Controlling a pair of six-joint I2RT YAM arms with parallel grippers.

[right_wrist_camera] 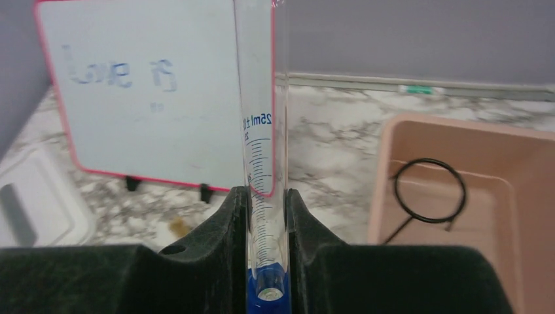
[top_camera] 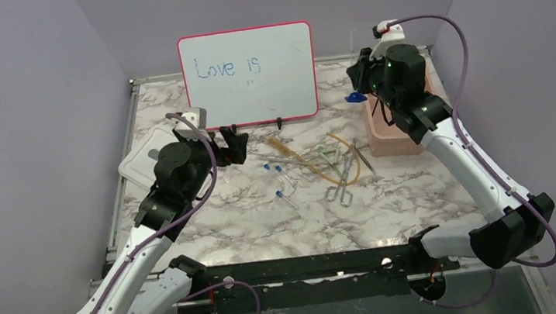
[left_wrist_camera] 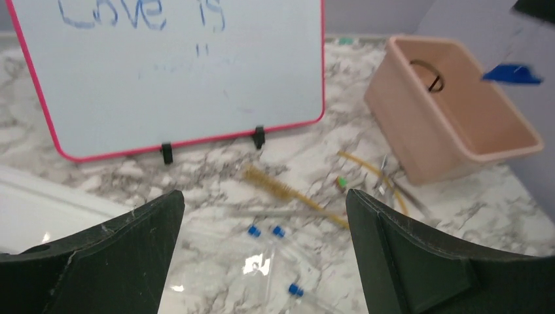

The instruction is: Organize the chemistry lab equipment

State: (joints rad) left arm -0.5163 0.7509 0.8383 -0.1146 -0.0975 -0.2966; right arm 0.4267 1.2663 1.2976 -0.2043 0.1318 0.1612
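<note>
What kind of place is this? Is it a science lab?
Probably a robot practice bench set up like a science lab, not a real one. Plain walls box in a marbled table. The right gripper holds a measuring cylinder, and blue-capped tubes lie loose on the table.

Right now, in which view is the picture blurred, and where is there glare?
Left wrist view: soft overall, the blue-capped clear tubes smeared, a white glare patch among them. Right wrist view: the clear graduated cylinder sharp, the red-framed whiteboard behind hazy. Top external view: even light, crisp.
</note>
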